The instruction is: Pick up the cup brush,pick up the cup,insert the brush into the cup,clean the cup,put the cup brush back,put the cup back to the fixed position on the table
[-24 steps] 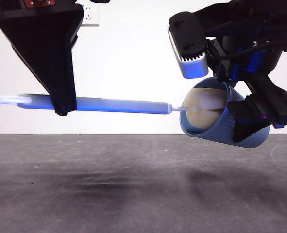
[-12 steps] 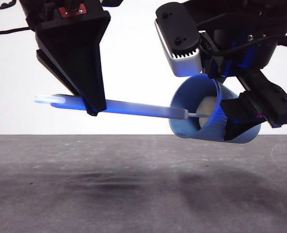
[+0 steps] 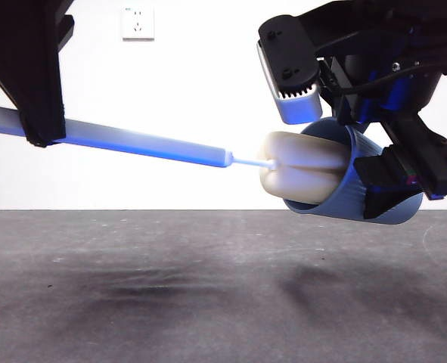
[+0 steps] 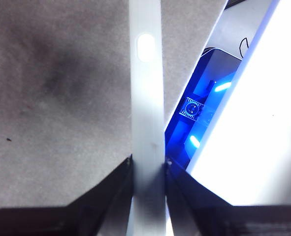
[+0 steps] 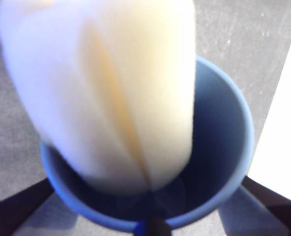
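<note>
- The left hand (image 4: 147,169) is clenched on the cup brush (image 4: 146,123): in its wrist view the two black jaws press against either side of the pale grey handle, which runs straight out from between them.
- In the front view that left hand (image 3: 38,140) comes down from the upper corner as a big dark wedge, gripping the handle near its far end, well above the worktop (image 3: 208,302).
- From there the cup brush (image 3: 155,145) slopes slightly downward across the view, its slim handle narrowing to a thin white neck that enters the cream-yellow sponge head.
- The right hand (image 5: 147,219) grasps the cup (image 5: 224,147): its dark jaws sit against opposite sides of the blue wall, and the open mouth faces the wrist camera.
- In the right wrist view the sponge head of the cup brush (image 5: 111,93) fills much of the cup's mouth and reaches down inside; how deep its tip goes is blurred.
- In the front view the cup (image 3: 352,193) is held on its side in the air, mouth turned toward the brush, with the sponge head partly inside and partly sticking out past the rim.
- The right hand (image 3: 393,189) clamps the cup's ribbed body from above and behind.
- A white wall socket (image 3: 138,22) shows on the back wall.
</note>
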You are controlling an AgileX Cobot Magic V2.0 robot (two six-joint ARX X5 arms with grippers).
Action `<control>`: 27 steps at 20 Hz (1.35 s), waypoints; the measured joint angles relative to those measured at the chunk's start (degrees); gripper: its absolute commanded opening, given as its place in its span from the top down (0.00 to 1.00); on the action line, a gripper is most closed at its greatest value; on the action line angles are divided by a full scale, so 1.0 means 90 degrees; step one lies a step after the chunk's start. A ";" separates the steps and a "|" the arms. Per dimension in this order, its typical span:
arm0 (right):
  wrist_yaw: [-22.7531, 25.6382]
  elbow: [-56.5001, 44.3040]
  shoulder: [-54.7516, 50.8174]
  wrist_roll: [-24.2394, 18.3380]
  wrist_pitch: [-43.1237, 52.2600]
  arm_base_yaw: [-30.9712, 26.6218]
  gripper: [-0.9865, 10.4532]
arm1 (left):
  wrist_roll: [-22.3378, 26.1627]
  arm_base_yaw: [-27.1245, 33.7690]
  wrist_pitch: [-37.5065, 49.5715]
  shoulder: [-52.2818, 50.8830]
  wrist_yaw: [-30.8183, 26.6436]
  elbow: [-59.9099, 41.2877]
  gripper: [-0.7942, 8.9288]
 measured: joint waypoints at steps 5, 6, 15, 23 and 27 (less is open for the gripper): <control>0.0005 0.0000 0.0000 0.0002 0.0007 0.0012 0.93 | -0.0002 0.0000 0.0682 0.0112 0.0015 0.0000 0.93; 0.0005 0.0000 0.0000 0.0002 0.0027 0.0041 0.93 | -0.0019 -0.0002 0.0823 0.0197 0.0019 0.0000 0.93; -0.0024 0.0000 0.0000 0.0027 0.0085 0.0284 0.93 | -0.0345 0.0000 0.1666 0.0899 0.0304 -0.0002 0.93; -0.0158 0.0000 0.0000 0.0398 0.0100 0.0102 0.93 | -0.0398 -0.0002 0.0342 0.0117 -0.0627 -0.0002 0.93; -0.0141 0.0000 0.0000 0.0729 0.0068 -0.0090 0.93 | -0.0457 0.0151 -0.0607 -0.0760 -0.1161 -0.0002 0.93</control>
